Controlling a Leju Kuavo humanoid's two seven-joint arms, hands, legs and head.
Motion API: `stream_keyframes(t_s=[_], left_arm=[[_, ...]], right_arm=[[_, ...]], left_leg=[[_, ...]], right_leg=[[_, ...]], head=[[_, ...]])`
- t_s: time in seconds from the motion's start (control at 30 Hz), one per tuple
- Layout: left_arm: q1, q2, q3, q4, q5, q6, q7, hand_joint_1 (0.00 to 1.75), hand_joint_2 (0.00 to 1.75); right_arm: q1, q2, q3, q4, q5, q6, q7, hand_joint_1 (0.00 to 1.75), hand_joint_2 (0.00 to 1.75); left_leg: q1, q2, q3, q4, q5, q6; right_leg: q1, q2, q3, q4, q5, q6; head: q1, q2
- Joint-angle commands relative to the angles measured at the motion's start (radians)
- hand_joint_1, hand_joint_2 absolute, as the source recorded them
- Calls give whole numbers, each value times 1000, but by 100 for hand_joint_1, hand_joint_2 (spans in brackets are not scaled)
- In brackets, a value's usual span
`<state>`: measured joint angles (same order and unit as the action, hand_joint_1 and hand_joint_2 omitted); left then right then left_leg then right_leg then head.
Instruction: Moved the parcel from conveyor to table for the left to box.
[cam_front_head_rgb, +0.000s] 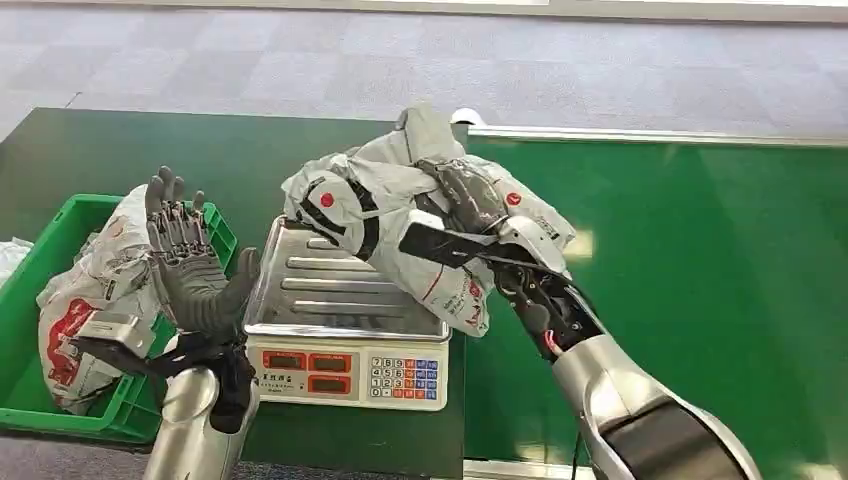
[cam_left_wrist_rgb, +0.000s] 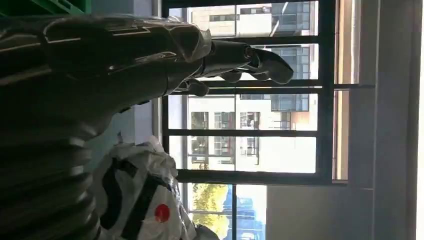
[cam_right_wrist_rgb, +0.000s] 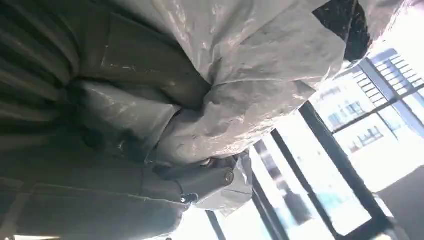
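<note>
Head view: a dark green surface (cam_front_head_rgb: 120, 150) fills the frame below grey carpet. At centre, the right hand (cam_front_head_rgb: 470, 205) grips a crumpled grey parcel (cam_front_head_rgb: 390, 215) above the steel pan of a scale (cam_front_head_rgb: 345, 330), whose writing is too small to read. At lower left, the left hand (cam_front_head_rgb: 190, 265) is raised, fingers spread, holding nothing, beside a green crate (cam_front_head_rgb: 25, 300) of bags.

Left wrist view: the left hand (cam_left_wrist_rgb: 150, 55) and the parcel (cam_left_wrist_rgb: 140, 195) stand against tall windows (cam_left_wrist_rgb: 250, 130).

Right wrist view: grey plastic of the parcel (cam_right_wrist_rgb: 240, 75), pressed against the right hand (cam_right_wrist_rgb: 75, 100).
</note>
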<state>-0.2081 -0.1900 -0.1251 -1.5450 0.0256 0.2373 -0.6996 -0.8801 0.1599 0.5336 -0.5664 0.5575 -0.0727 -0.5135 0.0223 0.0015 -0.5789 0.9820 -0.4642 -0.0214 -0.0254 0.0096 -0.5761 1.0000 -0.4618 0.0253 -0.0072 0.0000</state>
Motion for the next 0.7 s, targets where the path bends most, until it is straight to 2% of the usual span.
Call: stream_keyframes(t_s=[0.03,0.37,0.4,0.43,0.7], left_arm=[[-26,3,-29,88,1,3,1,0,175],[-27,4,-34,97,3,-3,1,0,175],[-32,4,-33,103,11,-10,1,0,175],[-33,3,-33,105,12,-11,1,0,175],[-33,3,-33,105,12,-11,1,0,175]], right_arm=[[-38,31,-334,129,-311,166,-12,175,175],[-37,19,-386,109,-390,189,-15,175,175],[-39,-8,-396,116,-461,243,50,175,175],[-41,-9,-404,122,-477,254,60,175,175],[-41,-9,-404,122,-477,254,60,175,175]], left_leg=[[-1,-2,1,-1,0,2],[0,-1,1,-1,0,2],[0,-3,0,0,1,1],[-1,-2,0,-1,1,2],[0,-1,0,0,0,1]], right_leg=[[0,-3,2,-1,-1,-2],[0,-2,2,0,0,-2],[0,-3,0,0,0,-2],[0,-3,1,0,0,-2],[0,-2,0,0,0,-2]], head=[[0,0],[0,0],[0,0],[0,0],[0,0]])
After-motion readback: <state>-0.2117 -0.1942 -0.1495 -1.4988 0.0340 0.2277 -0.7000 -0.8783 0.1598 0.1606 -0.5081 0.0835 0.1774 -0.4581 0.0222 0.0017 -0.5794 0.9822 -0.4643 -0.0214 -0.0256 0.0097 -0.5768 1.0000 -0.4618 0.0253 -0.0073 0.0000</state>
